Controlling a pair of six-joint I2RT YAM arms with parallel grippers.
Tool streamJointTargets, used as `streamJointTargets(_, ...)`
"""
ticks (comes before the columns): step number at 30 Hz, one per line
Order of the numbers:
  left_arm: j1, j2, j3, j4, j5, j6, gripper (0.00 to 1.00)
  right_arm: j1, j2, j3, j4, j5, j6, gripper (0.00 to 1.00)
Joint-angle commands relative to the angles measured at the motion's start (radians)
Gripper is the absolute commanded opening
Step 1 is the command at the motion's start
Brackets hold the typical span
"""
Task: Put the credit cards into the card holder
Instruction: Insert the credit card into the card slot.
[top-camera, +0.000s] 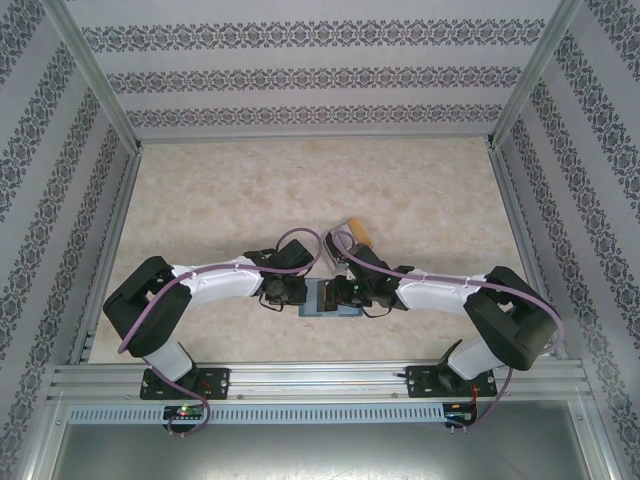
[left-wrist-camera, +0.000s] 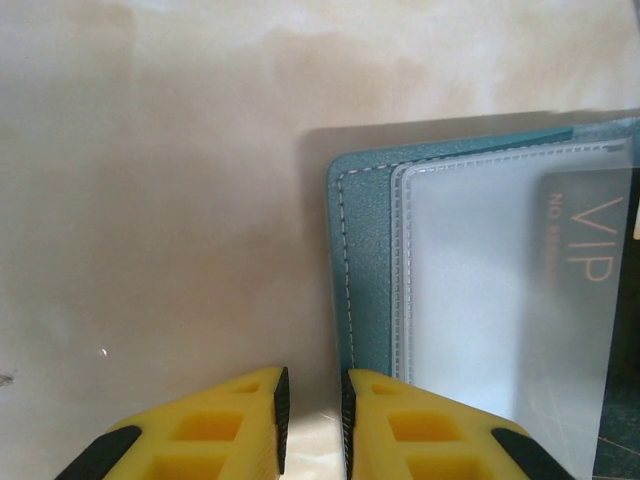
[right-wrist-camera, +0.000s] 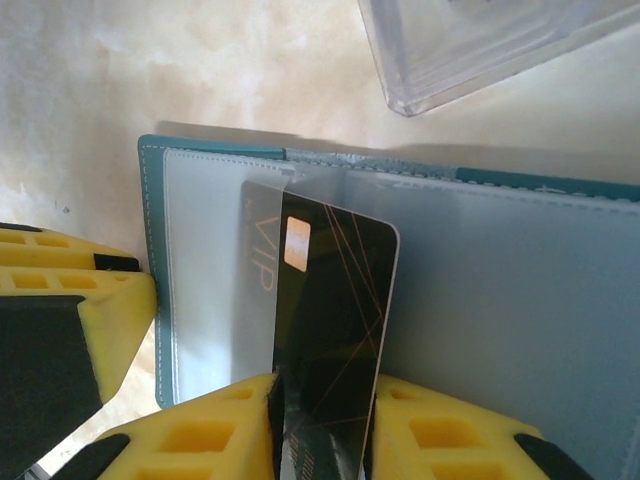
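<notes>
Though half-pocketed, card (right-wrist-camera: 338, 300) (box (right-wrist-camera: 470, 50) beyond)

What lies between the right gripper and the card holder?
A dark credit card marked VIP: its near end sits between the fingers of the right gripper, its far end under a clear pocket of the card holder. The right wrist view shows it.

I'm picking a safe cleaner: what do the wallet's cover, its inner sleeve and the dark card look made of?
Card holder cover: likely leather or imitation, matte teal, grainy with white stitching. Inner sleeve: soft frosted plastic, the card shows through. Card: rigid plastic, apparently, dark and glossy, gold chip.
</notes>
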Motion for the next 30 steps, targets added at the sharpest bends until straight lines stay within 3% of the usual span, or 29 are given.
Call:
streamJointTargets(1, 0.005, 0.019, 0.024, -0.004, -0.002, 0.020, 0.23, 0.025, 0.045, 0.045, -0.072, 0.043, -0.023, 0.27)
streamJointTargets(6, 0.006, 0.026, 0.026, 0.010, 0.012, 0.025, 0.23, 0.051, 0.089, 0.092, -0.052, 0.003, -0.033, 0.28)
streamJointTargets(13, 0.006, 0.028, 0.024, -0.002, -0.004, 0.023, 0.21, 0.056, 0.045, 0.136, -0.235, 0.132, -0.042, 0.36)
streamJointTargets(18, 0.006, 0.031, 0.018, 0.008, 0.001, 0.020, 0.20, 0.054, -0.005, 0.131, -0.266, 0.174, -0.038, 0.44)
streamJointTargets(21, 0.006, 0.030, 0.019, 0.011, 0.006, 0.019, 0.20, 0.052, 0.006, 0.128, -0.242, 0.156, -0.033, 0.40)
streamJointTargets(26, 0.006, 0.027, 0.020, 0.014, 0.010, 0.019, 0.21, 0.061, 0.045, 0.147, -0.214, 0.132, -0.032, 0.21)
streamJointTargets(30, 0.006, 0.025, 0.018, 0.017, 0.011, 0.018, 0.20, 0.063, 0.084, 0.163, -0.208, 0.134, -0.032, 0.17)
